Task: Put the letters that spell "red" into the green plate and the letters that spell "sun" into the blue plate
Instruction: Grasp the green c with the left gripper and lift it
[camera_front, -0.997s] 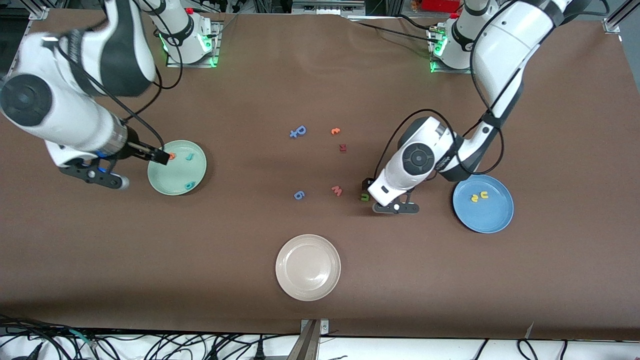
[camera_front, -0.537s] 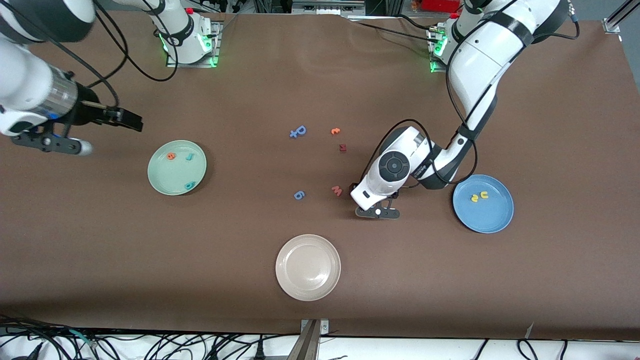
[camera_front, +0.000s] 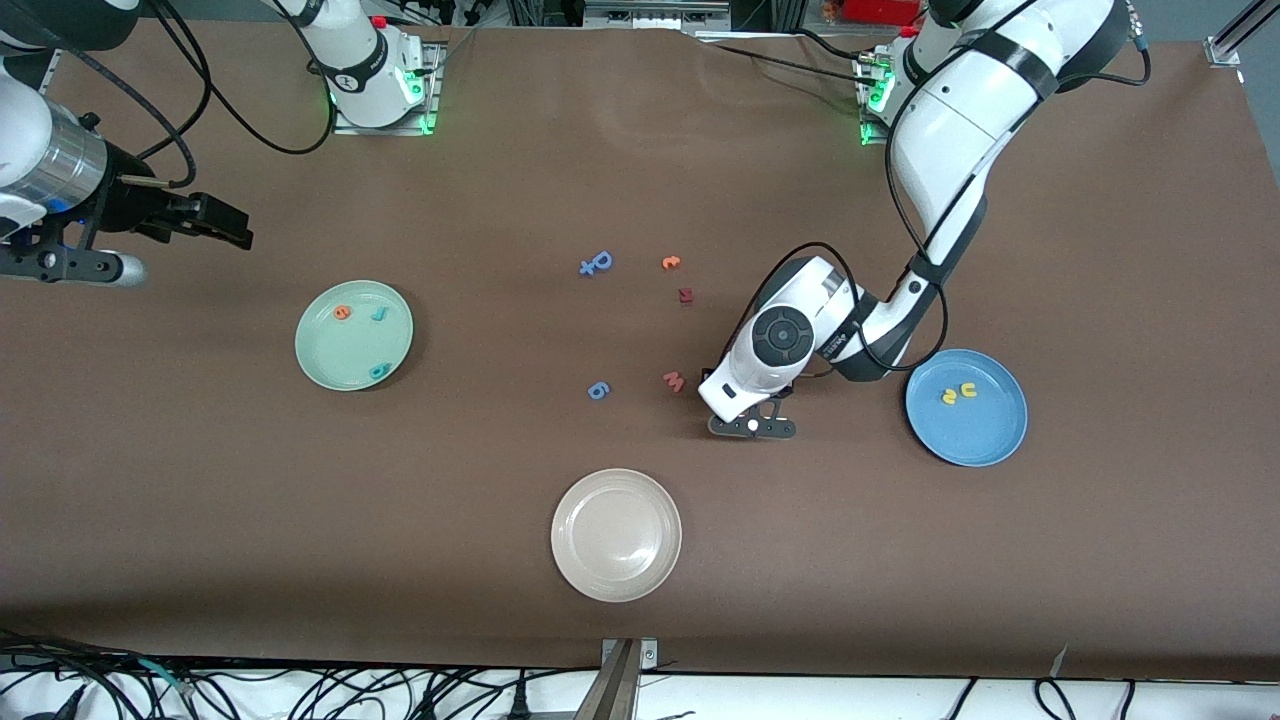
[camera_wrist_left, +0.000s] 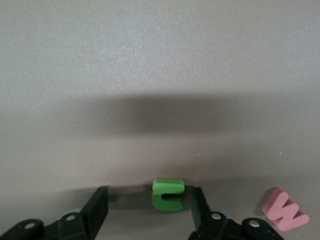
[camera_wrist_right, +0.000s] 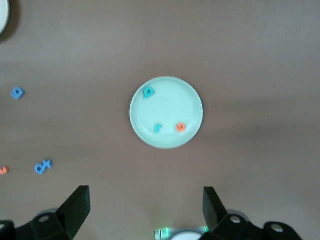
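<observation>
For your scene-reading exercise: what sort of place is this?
Probably a robotics lab: two arms bolted to a brown-covered table, foam letters such as the green "n" laid out beside the blue plate, loose cables along the edge.

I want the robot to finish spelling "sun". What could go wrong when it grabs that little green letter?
The green "n" sits between the left gripper's fingers but much closer to one, so closing may push or tip it instead of pinching it.
The pink "w" lies close by and might get nudged.
The "n" is tiny, so it could slip out before reaching the blue plate.
The right gripper waits open, away from the green plate.
</observation>
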